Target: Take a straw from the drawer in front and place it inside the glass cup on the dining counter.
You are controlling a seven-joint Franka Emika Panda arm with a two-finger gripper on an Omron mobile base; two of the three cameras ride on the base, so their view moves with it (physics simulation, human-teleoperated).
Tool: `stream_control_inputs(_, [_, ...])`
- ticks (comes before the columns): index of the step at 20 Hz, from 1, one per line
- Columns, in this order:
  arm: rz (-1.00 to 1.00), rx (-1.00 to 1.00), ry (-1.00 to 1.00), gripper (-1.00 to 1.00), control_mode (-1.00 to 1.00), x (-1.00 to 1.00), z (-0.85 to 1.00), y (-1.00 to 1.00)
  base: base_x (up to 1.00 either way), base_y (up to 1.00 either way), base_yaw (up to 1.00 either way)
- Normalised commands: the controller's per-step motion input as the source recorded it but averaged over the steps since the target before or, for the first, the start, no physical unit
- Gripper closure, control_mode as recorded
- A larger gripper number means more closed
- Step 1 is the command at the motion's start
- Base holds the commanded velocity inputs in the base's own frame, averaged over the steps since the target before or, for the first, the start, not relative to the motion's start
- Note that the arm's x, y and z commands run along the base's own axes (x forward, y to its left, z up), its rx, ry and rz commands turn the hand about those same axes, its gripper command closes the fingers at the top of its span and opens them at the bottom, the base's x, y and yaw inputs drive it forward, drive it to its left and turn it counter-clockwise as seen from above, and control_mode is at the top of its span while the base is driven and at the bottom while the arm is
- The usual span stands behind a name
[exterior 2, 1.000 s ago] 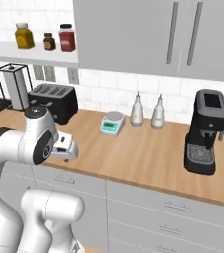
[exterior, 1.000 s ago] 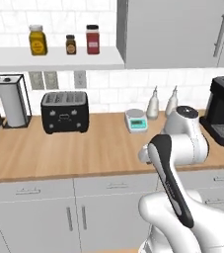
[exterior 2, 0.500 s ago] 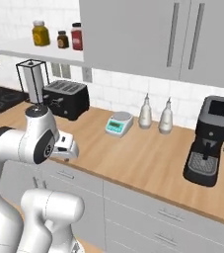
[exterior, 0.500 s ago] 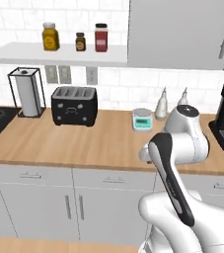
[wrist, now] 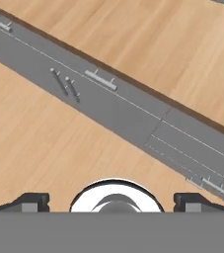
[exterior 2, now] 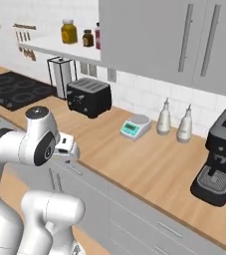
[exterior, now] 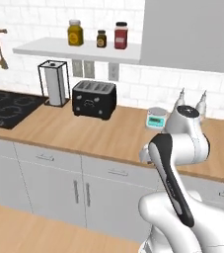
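While the jaws stand wide apart holding nothing over the counter (wrist: 148, 44) edge, the drawers (wrist: 108, 106) below sit closed, contents hidden. Three jars (exterior: 97, 35) stand on the shelf (exterior: 59, 49).

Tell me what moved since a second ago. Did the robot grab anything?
Only the robot's base moved. It turned left in front of the wood counter, so the toaster and paper towel holder slid right in the picture and the black stovetop came into view. Nothing on the counter shifted itself. The arm stays folded, and the fingers stay open, holding nothing.
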Motion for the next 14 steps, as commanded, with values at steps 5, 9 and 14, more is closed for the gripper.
stream_control_inputs(5, [0.0,0.0,0.0,-1.0,1.0,0.0,0.0,0.0,0.0,-0.66,0.45])
stream_control_inputs(9, [0.0,0.0,0.0,-1.0,1.0,0.0,0.0,0.0,0.02,-0.57,0.45])
stream_control_inputs(14, [0.0,0.0,0.0,-1.0,1.0,0.0,0.0,0.0,0.01,-0.51,0.45])
